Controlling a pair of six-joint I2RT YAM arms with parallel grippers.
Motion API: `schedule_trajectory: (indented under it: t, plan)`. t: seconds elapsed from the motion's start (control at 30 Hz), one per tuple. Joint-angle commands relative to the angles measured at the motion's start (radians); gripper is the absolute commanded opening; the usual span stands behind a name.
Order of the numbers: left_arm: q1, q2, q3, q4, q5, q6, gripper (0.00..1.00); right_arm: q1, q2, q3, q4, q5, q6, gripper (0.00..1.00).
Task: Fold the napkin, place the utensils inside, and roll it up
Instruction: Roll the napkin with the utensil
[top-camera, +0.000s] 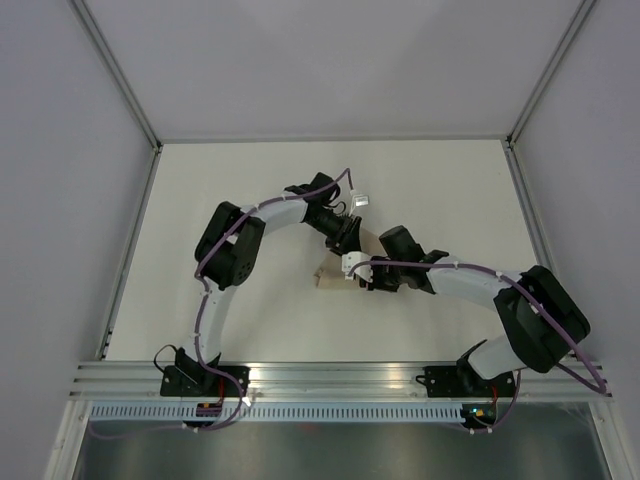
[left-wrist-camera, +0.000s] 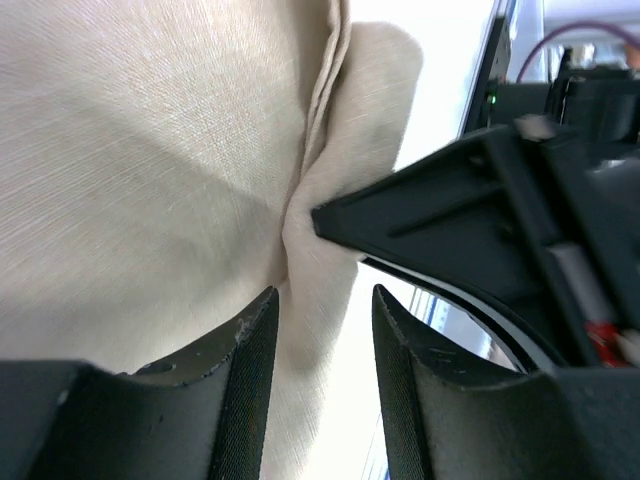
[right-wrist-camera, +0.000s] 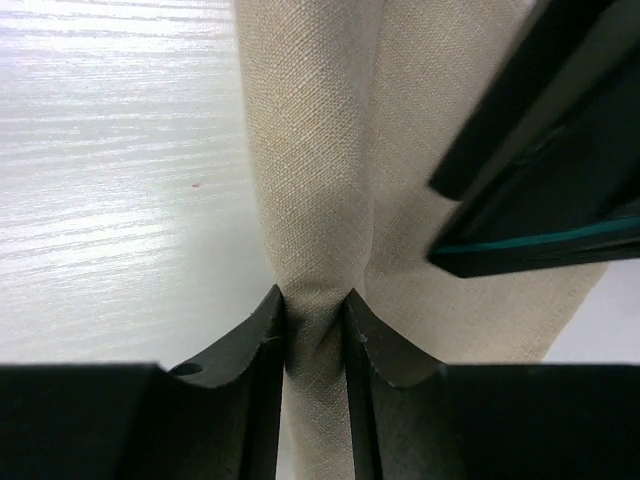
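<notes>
R gripper (right-wrist-camera: 315, 310) clamped tight on napkin (right-wrist-camera: 310, 150) fold ridge; bare table (right-wrist-camera: 120, 150) left of it. L gripper (left-wrist-camera: 325, 300) parted, loosely straddling napkin edge, R gripper crowding just beyond.

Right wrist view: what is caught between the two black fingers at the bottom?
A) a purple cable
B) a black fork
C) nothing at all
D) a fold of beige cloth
D: the right arm's fingers are squeezed shut on a raised fold of the napkin.
</notes>
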Motion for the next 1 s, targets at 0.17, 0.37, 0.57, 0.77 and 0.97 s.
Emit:
schedule_trajectory:
  t: [0.17,0.37,0.57,0.77,0.97]
  plan:
    - [0.051,-0.322,-0.195,0.330,-0.235,-0.178,0.48,-0.118,0.189,0.215,-0.393,-0.270,-0.124,0.30]
    - [0.074,-0.564,-0.508,0.685,-0.484,-0.277,0.46,-0.210,0.391,0.471,-0.678,-0.394,-0.235,0.29]
    - [0.065,-0.784,-0.847,1.011,-0.702,-0.272,0.49,-0.253,0.554,0.610,-0.823,-0.416,-0.278,0.29]
    - [-0.105,-0.948,-1.072,1.238,-0.924,-0.036,0.53,-0.263,0.671,0.733,-0.898,-0.413,-0.275,0.30]
    - [-0.334,-0.871,-1.047,1.191,-1.125,0.301,0.56,-0.270,0.771,0.828,-0.975,-0.416,-0.277,0.30]
